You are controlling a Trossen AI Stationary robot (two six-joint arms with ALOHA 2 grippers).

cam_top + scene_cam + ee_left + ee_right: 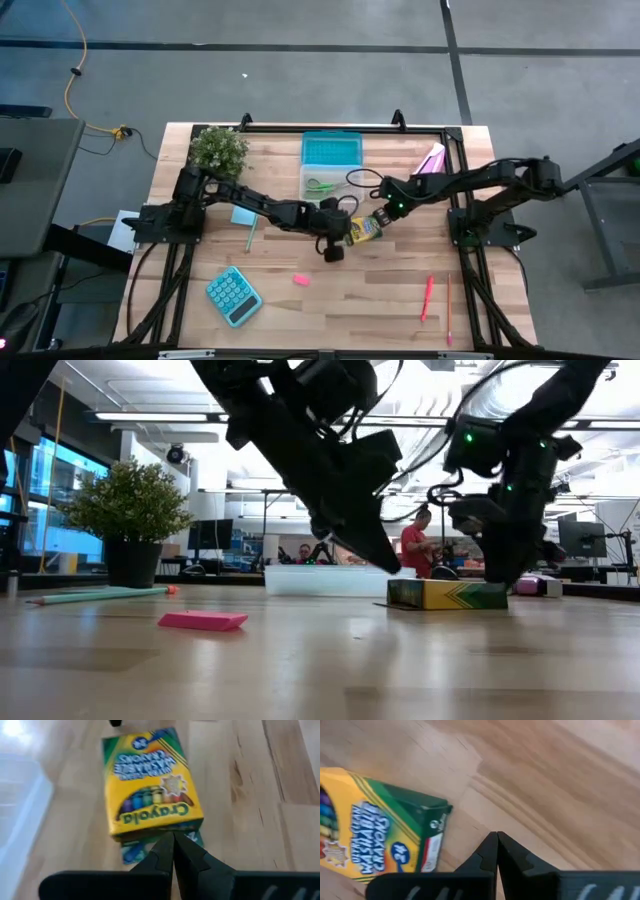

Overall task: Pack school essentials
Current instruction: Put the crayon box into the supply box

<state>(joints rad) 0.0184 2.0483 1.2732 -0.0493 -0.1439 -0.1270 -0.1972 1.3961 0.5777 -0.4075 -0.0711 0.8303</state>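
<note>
The yellow crayon box lies flat on the table near the middle, also seen in the low view. My left gripper is shut, its fingertips at the box's end flap. My right gripper is shut and points down at bare wood just off the box's other end. Green-handled scissors lie in a clear container. A pink eraser, pink-red pen, thin pencil, teal pen and light-blue note pad lie on the table. My left gripper's shut fingertips slant down to the crayon box's end, where a green flap shows on the table. I cannot tell whether they touch it. The box lies flat on the wood.
A teal calculator lies near the front left. A potted plant stands at the far left corner. A pink-and-white packet lies at the far right. People show in the room behind the table.
</note>
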